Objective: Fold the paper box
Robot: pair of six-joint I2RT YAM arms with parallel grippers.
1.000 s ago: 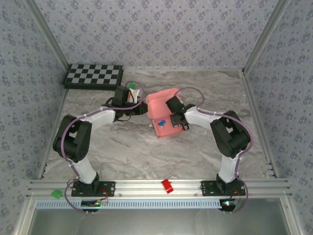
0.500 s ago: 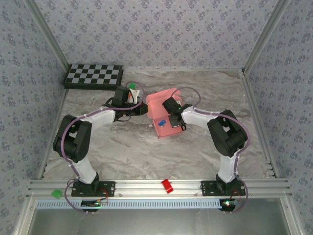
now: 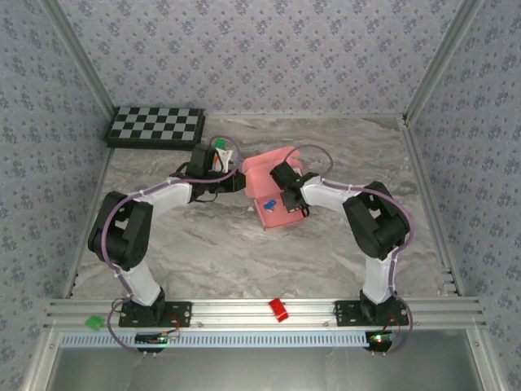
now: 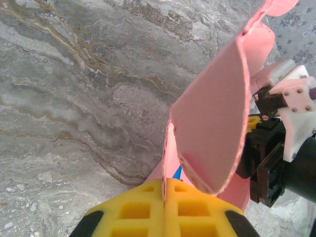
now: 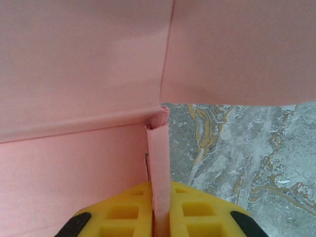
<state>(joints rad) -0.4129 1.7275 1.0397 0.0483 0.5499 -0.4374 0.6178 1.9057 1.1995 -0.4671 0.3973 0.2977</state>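
Right hand [image 5: 159, 195] edged left; it and left hand [image 4: 164, 187] pinch the upright-flapped paper box [image 4: 212, 123].

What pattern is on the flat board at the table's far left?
The flat board is black-and-white checkered; top external view shows it best.

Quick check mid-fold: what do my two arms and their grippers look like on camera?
Left arm and right arm: white links, black joints, a purple cable looped along each. Left gripper and right gripper are yellow, moulded with square recesses, black at the outer corners.
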